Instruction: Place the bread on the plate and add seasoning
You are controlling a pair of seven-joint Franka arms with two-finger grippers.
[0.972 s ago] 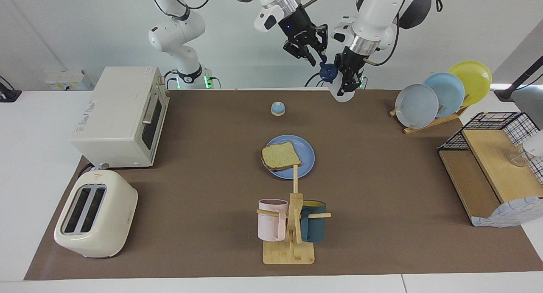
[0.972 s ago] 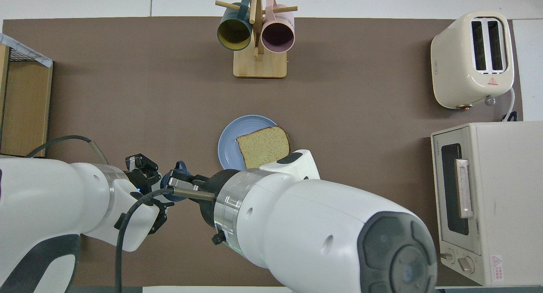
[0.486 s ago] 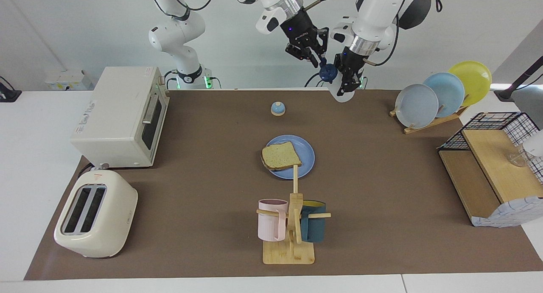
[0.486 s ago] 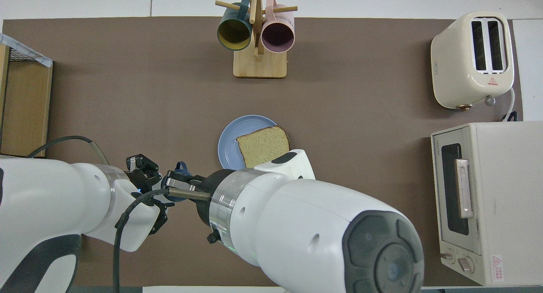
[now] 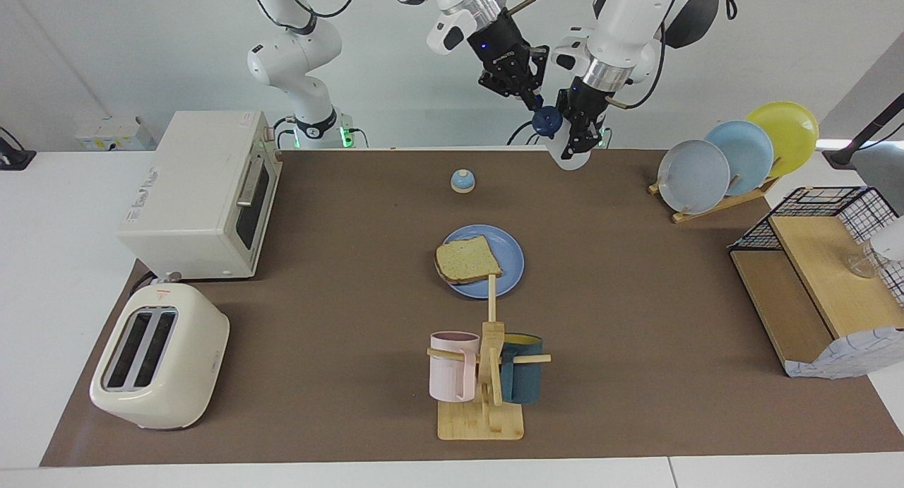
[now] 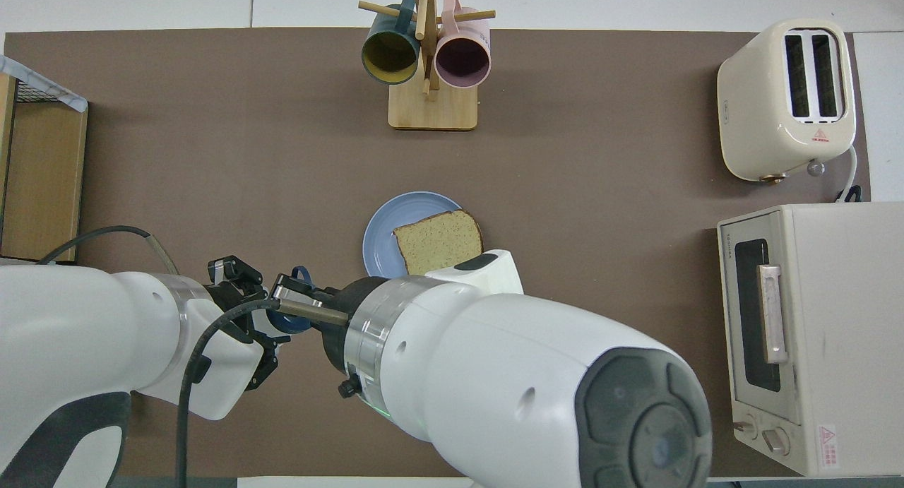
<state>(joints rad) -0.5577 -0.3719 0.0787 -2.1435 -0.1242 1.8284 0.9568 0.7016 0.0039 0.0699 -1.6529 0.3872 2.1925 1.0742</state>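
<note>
bread: already lying on the plate, hanging a bit over the rim toward the right arm's end of the table. hasn't budged over the last second, so that half of the job looks done

plate: medium blue, mid-table, nearer the robots than the mug rack and farther from them than the little bell. same spot as a second ago

seasoning: up in the air over the table, well in from the robots' edge, tilted, whitish body low and navy cap high, pointing toward the right gripper. well apart from the plate

left gripper: clamped tight on the seasoning bottle body, same hold as a second ago, pretty much no drift

right gripper: the actual news. a second ago fingers spread and just short of the cap, now moved in and pinched nearly closed on the cap or its loop; hard to tell which

meaning: looks like a two-handed cap removal, one holding the bottle, the other taking the top

still to do: cap off, carry bottle over the bread, shake. nothing on the bread yet

risk: cap grip looks thin, could slip on the pull
</note>
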